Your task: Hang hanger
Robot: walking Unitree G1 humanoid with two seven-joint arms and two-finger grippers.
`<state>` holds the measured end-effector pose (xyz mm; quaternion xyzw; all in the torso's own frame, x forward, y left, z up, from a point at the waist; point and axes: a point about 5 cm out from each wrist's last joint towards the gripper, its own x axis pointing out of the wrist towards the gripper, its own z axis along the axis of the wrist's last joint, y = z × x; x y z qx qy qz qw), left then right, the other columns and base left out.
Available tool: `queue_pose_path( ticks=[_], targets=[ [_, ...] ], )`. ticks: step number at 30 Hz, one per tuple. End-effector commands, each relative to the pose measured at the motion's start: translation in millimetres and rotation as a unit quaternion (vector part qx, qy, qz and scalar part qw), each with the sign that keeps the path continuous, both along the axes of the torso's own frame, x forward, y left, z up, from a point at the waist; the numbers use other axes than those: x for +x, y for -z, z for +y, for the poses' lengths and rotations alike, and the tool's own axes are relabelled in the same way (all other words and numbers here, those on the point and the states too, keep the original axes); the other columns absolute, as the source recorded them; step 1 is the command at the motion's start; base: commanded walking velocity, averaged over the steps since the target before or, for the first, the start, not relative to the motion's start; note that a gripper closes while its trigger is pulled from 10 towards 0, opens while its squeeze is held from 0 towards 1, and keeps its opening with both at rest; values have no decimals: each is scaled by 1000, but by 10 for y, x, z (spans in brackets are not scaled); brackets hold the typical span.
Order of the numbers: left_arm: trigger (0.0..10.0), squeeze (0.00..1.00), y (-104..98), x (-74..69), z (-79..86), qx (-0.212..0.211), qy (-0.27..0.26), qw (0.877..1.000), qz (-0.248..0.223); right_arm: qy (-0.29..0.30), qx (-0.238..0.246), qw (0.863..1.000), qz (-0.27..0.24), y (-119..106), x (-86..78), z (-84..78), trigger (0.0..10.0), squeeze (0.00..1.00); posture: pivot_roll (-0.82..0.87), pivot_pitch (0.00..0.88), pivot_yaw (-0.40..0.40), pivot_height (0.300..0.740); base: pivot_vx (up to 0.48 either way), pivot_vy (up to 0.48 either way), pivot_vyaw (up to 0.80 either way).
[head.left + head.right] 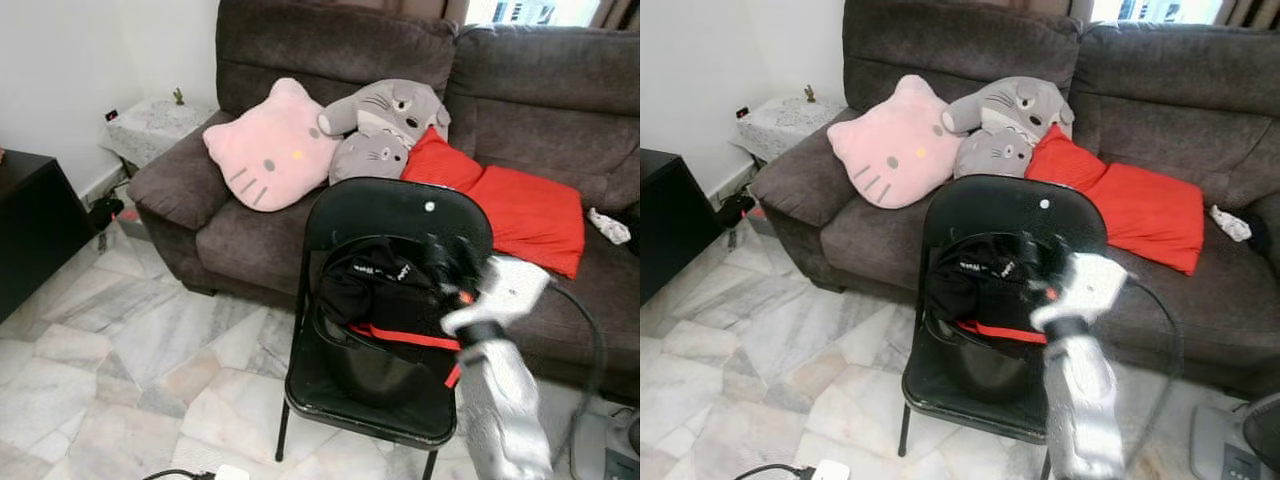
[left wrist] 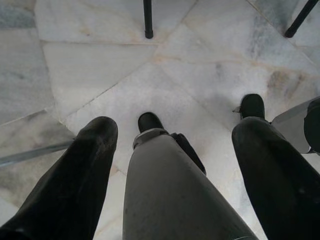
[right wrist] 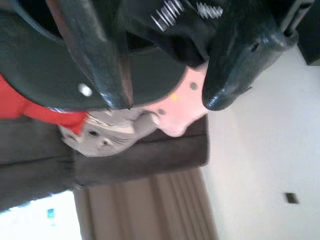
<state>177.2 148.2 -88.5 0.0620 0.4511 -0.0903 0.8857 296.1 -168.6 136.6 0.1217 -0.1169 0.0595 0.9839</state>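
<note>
Fingers of the right gripper [image 1: 445, 262] stand spread at the black garment [image 1: 375, 285] bundled in a black tub on the seat of the black metal folding chair [image 1: 400, 212], closed on nothing. A red strap [image 1: 400, 337] crosses the bundle; whether a hanger lies inside cannot be told. Behind stands the dark grey fabric sofa [image 1: 250, 235], bearing a pink cat-face cushion [image 1: 270, 145], grey plush toys [image 1: 385, 125] and red cushions [image 1: 520, 210]. The left gripper [image 2: 170, 145] hangs spread over the marble floor [image 2: 90, 70].

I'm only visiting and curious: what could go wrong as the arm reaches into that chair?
The right gripper is up at the black clothing piled in a tub on the folding chair. The tub could slide off the seat. The light chair might tip or shift if tugged. The red strap could snag.
</note>
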Motion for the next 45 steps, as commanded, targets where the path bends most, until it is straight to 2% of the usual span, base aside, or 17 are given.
queue_pose_path(
  ticks=[1,7,15,29,45],
  targets=[
    [10000,0,32,-64,6,2,6,1000,15,16,3,1000,19,88,-79,-75,10000,0,-98,49,-5,740,0,0,0],
    [10000,0,32,-66,15,3,9,1000,15,43,7,995,88,398,-270,-190,10000,0,-98,40,-4,740,0,0,0],
    [10000,0,31,-63,27,5,9,1000,15,79,3,985,153,752,-366,-239,10000,0,-88,44,0,740,0,0,0],
    [10000,0,25,-50,40,6,7,1000,14,97,19,976,193,981,-411,-323,10000,0,-86,69,6,740,0,0,0],
    [10000,0,20,-39,47,8,11,1000,13,111,-20,968,222,1140,-399,-482,10000,0,-81,75,9,740,0,0,0]
  ],
)
